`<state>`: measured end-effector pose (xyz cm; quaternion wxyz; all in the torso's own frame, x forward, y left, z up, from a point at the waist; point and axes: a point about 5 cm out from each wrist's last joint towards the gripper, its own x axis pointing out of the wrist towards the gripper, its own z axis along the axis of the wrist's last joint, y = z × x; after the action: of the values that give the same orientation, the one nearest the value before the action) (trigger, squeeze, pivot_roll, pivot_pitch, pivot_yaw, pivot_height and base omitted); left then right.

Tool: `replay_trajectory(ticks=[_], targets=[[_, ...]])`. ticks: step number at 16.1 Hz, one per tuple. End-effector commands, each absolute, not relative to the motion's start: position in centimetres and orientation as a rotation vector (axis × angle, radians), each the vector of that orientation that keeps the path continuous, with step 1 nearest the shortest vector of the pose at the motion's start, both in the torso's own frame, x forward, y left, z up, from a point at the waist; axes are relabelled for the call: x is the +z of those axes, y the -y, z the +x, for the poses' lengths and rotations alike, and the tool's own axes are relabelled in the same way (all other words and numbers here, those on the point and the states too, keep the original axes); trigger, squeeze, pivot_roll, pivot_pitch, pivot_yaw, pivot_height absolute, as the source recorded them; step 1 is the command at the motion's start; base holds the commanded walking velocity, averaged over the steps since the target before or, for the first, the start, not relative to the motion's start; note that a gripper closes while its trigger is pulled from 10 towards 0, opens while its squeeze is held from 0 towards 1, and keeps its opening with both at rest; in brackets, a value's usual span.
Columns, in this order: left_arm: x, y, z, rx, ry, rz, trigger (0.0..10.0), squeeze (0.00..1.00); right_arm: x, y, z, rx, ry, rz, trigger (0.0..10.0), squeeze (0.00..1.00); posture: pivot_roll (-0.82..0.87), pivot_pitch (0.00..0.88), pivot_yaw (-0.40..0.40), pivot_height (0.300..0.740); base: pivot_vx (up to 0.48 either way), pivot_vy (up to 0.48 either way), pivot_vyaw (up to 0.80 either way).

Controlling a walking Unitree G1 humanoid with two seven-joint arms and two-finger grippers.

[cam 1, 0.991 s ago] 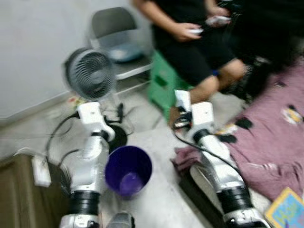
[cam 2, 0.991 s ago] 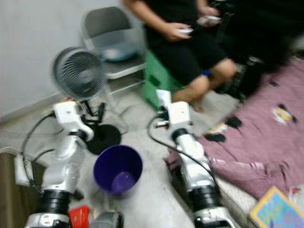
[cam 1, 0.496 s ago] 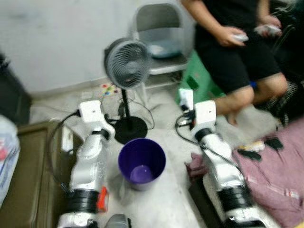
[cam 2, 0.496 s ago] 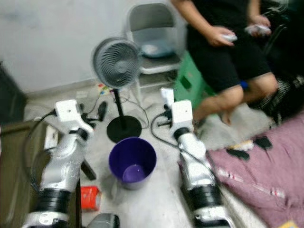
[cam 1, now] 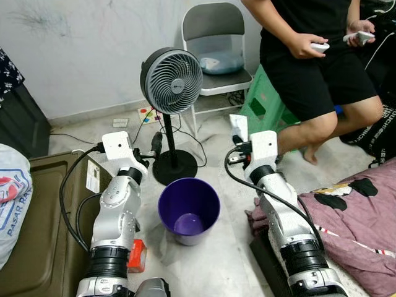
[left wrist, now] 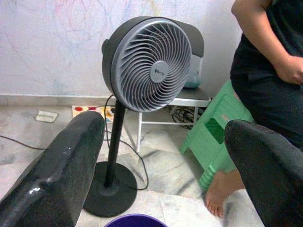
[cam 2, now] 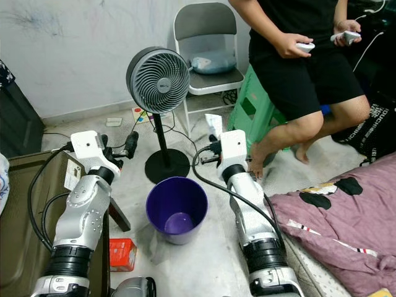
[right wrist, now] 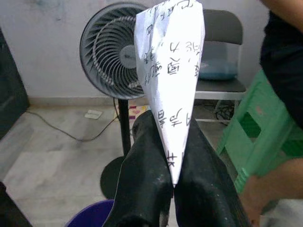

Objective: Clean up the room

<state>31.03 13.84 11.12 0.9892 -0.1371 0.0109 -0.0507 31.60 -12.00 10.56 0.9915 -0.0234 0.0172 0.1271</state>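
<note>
A purple bin stands upright on the pale floor between my two arms, with nothing visible in it. My right gripper is shut on a folded white paper printed with black characters. It holds the paper upright, raised beside and beyond the bin's rim. My left gripper is open with nothing between its fingers, raised left of the bin and pointing toward the fan. A small red carton lies on the floor by my left arm.
A grey standing fan is just beyond the bin, its cord on the floor. Behind are a folding chair, a green stool and a seated person holding controllers. A brown case lies left, a maroon blanket right.
The whole picture has swung and gone from blurred to sharp, so the camera moved. Both arms moved with it and the paper stays in the right gripper.
</note>
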Motion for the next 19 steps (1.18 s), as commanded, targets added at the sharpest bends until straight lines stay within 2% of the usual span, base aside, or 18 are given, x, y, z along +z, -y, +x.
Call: replay_trajectory(ticks=[1,4,7,19], targets=[[11.54,-14.31,31.01,-0.094,0.002,-0.272,10.0,0.0,10.95,11.66,31.8,0.262,-0.025,-0.048,10.0,0.0,-0.01,0.0,-0.003,0.74,0.27,0.0,0.8],[11.51,-14.26,31.0,-0.099,0.001,-0.274,10.0,0.0,10.9,11.68,31.79,0.259,-0.027,-0.046,10.0,0.0,-0.01,0.0,-0.003,0.74,0.279,0.0,0.52],[11.44,-14.21,31.01,-0.102,-0.003,-0.275,10.0,0.0,10.85,11.7,31.78,0.26,-0.029,-0.049,10.0,0.0,-0.01,0.0,-0.004,0.74,0.27,0.0,0.0],[11.44,-14.33,31.0,-0.106,-0.017,-0.277,10.0,0.0,11.04,12.05,31.88,0.232,-0.037,-0.021,10.0,0.0,-0.01,0.0,0.003,0.74,0.0,0.0,0.0]])
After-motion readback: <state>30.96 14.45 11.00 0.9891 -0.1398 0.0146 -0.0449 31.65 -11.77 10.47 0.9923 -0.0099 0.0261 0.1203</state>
